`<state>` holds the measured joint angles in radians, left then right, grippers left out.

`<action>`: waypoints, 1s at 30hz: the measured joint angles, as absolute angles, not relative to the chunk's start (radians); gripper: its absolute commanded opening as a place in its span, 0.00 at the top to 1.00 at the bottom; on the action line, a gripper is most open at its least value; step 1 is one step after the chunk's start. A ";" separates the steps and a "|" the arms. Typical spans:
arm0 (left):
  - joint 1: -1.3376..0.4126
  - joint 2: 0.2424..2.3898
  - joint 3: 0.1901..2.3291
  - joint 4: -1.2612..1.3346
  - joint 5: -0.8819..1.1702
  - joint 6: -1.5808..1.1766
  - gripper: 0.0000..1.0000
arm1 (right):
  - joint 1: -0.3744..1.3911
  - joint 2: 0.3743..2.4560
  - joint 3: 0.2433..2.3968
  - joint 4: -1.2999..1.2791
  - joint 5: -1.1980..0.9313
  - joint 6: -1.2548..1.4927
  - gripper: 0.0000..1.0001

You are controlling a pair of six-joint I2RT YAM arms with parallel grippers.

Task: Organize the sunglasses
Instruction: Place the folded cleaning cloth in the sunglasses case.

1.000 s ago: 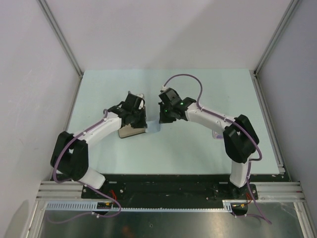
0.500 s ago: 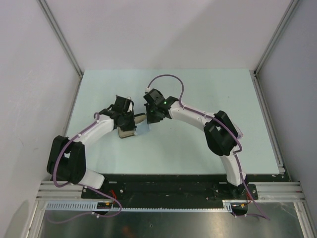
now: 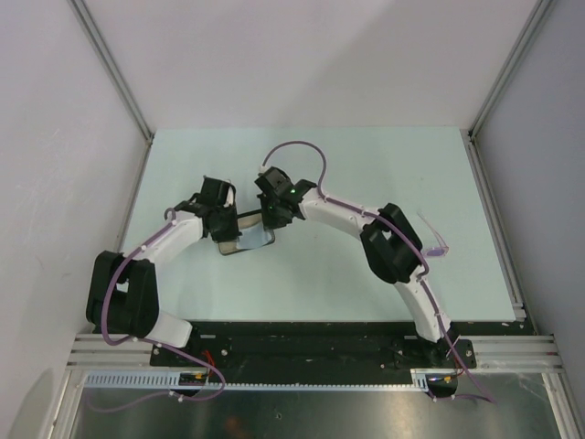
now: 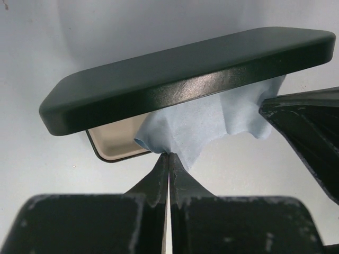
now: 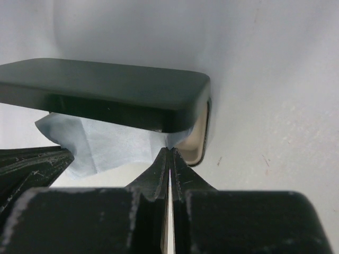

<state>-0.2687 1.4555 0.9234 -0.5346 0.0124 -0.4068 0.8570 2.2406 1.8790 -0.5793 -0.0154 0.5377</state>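
— Both arms have swung leftward over the last second, and their wrists now meet over the left-centre of the table [image 3: 366, 165]. The right arm's elbow has drawn in with them.

— What does the overhead view show, biggest things first?

— A pale green table, walled in white. The left arm [image 3: 178, 233] bends in from the near left. The right arm [image 3: 343, 212] reaches across from the near right. At their tips lies an open black case [image 3: 249, 241], oblong with rounded corners and a cream lining.

— And the hands?

— The left gripper [image 4: 169, 159] has its fingers pressed together on a corner of a pale blue cloth [image 4: 206, 124]. The right gripper [image 5: 170, 153] is pinched just as tightly on the other end of that cloth. The cloth sags in soft folds between them, and its upper part runs under the case's raised black lid.

— Where are the sunglasses?

— The sunglasses [image 3: 439, 243] lie on the table, well apart from the case, just beside the right arm's elbow on its right side. Their frame is thin and pink-purple. The arm hides part of them, so I cannot tell whether they are folded.
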 measured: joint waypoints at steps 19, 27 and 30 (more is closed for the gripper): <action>-0.244 1.459 0.907 -0.536 0.010 -0.383 1.00 | 0.889 2.293 1.965 -0.617 0.030 0.538 1.00; -0.232 1.458 0.907 -0.537 -0.007 -0.381 1.00 | 0.888 2.293 1.965 -0.621 0.042 0.538 1.00; -0.225 1.459 0.907 -0.537 -0.017 -0.381 1.00 | 0.888 2.293 1.965 -0.621 0.042 0.538 1.00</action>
<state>-0.2249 1.4586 0.9066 -0.5373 -0.0170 -0.3809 0.8879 2.2929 1.9652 -0.6209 0.0422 0.5377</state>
